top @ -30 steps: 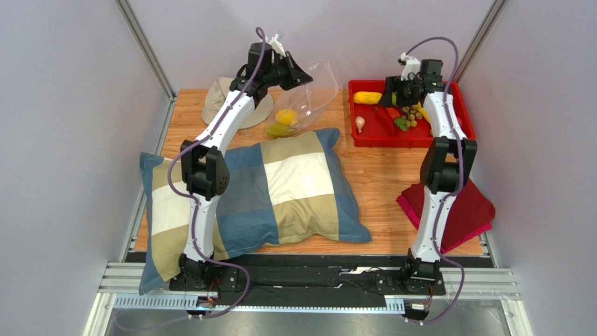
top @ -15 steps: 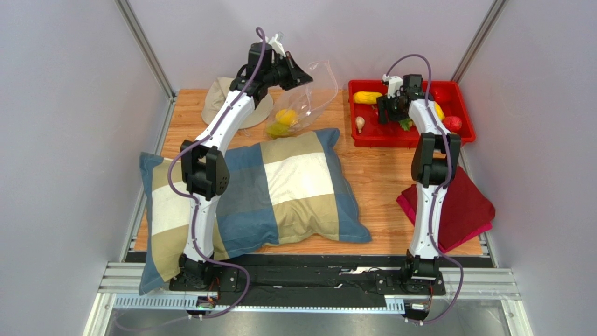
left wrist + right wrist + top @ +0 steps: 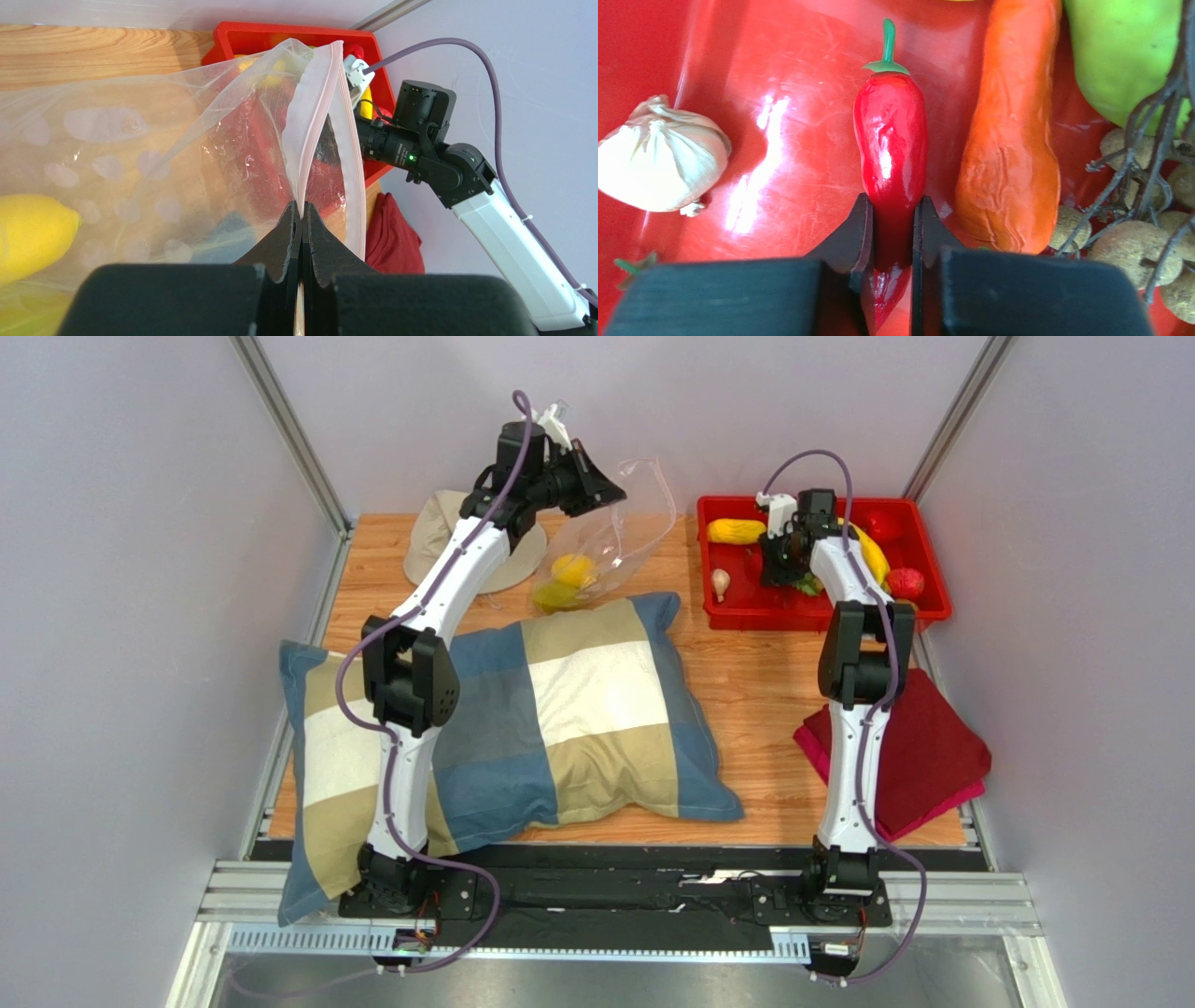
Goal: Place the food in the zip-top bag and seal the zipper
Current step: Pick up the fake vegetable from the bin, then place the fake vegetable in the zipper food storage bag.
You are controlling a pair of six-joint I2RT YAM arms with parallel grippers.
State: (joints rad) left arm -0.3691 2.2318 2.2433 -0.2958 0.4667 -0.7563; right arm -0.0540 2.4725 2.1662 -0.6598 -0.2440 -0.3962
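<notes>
Pale grey walls [image 3: 126, 616] enclose a wooden table [image 3: 765, 697] fronted by metal rails [image 3: 617, 931].

- No legible text, label, brand, number or sign in any of the three views.

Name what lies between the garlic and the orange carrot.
The red chili pepper, pinched by the right end effector, lies between them; the right wrist view shows it.
</notes>
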